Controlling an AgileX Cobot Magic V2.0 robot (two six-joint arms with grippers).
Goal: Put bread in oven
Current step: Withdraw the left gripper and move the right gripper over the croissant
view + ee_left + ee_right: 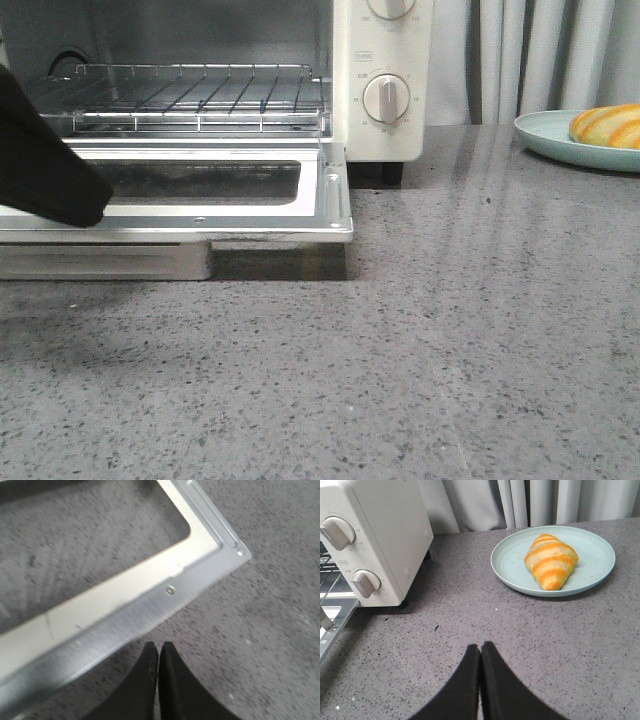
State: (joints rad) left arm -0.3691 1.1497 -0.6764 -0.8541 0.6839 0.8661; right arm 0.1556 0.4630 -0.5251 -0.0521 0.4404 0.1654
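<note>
The bread, a golden-orange roll with cream stripes, lies on a pale blue plate at the right of the table. The cream-white oven stands at the left with its door folded down flat and its wire rack showing inside. My left gripper is shut and empty, just off the door's front edge; it shows as a black shape at the far left. My right gripper is shut and empty over bare table, short of the plate.
A metal crumb tray sticks out under the lowered door. Two round knobs sit on the oven's right panel. Grey curtains hang behind the speckled grey table.
</note>
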